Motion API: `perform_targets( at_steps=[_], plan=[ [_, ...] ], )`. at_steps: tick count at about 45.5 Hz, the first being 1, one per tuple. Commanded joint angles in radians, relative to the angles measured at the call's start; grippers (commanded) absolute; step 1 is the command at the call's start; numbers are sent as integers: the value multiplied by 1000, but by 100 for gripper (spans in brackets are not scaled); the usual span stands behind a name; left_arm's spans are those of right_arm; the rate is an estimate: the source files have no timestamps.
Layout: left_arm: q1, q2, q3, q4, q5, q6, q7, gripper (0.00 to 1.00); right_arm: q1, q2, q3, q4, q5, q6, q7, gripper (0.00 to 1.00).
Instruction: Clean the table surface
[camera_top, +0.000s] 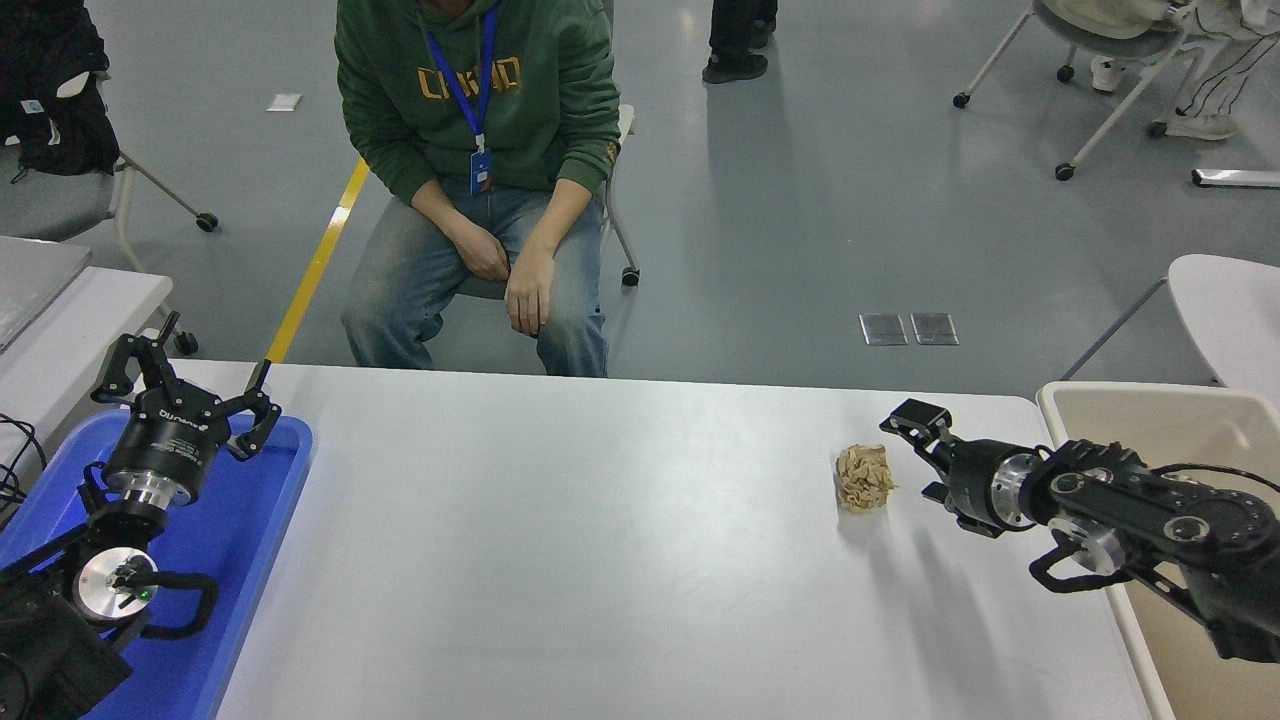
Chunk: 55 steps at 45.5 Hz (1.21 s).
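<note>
The white table surface (600, 540) fills the middle of the head view. On its right part lies a crumpled tan paper wad (865, 477). My right gripper (918, 453) hovers just to the right of the wad, pointing left at it; its fingers stand apart and hold nothing, and there is a small gap between them and the wad. My left gripper (190, 388) is parked at the lower left above the blue tray, open and empty.
A blue plastic tray (262, 530) sits at the table's left edge under the left arm. A beige bin (1160, 425) stands off the table's right edge behind the right arm. A person in a green hoodie (480, 110) sits at the far side, hands on knees.
</note>
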Motion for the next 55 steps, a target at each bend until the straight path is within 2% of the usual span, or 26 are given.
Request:
perform_targets(
  at_steps=[1,26,39,42,46,48,49,50,55],
  plan=[
    [0,0,0,0,0,0,0,100,1,21,-24,-8,-18,-3,-6,100],
    [0,0,0,0,0,0,0,100,12,240,-31,-235,-29,-6,-21,100],
    [0,0,0,0,0,0,0,100,23,297,-52,-302,-41,-6,-33,100],
    [0,0,0,0,0,0,0,100,28,305,-52,-302,-41,-4,-44,97],
    [0,0,0,0,0,0,0,100,38,313,-52,-304,-43,0,-65,86],
    [0,0,0,0,0,0,0,100,44,313,-55,-302,-43,3,-82,77],
    [0,0,0,0,0,0,0,100,49,313,-54,-302,-43,5,-107,65],
    [0,0,0,0,0,0,0,100,52,313,-54,-301,-41,5,-119,56],
    [-1,0,0,0,0,0,0,100,70,311,-52,-288,-37,11,-196,30]
  ],
)
